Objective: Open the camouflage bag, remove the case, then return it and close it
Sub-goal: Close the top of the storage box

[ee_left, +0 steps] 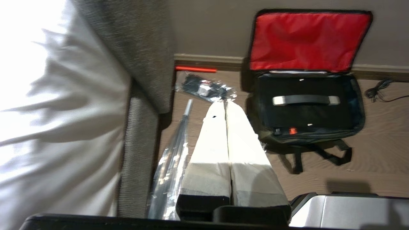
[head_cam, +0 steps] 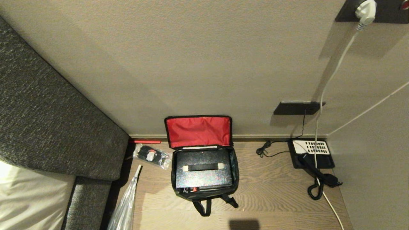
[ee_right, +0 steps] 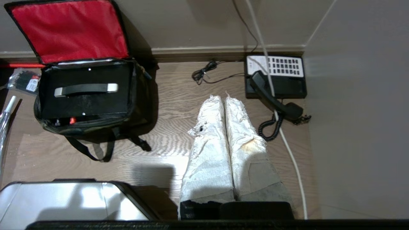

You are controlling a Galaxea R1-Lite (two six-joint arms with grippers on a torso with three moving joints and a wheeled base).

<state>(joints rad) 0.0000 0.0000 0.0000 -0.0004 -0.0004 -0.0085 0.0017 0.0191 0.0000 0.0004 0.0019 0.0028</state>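
The boxy camouflage bag (head_cam: 204, 159) stands with its red-lined lid raised; the plain black rectangular case (head_cam: 203, 169) sits inside (removal or closing remains). The left gripper (ee_left: 225, 103) and right gripper (ee_right: 223, 99) are both pressed together, empty.

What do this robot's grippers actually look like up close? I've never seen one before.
Each gripper is a pair of long, tapering fingers wrapped in white tape, greyer towards the base, set in a black mount. The left gripper has smooth wrapping with one small dark hole. The right gripper is more worn: its tape is wrinkled and frayed, with a torn dark spot and a brownish stain. No cables or markings show on either.
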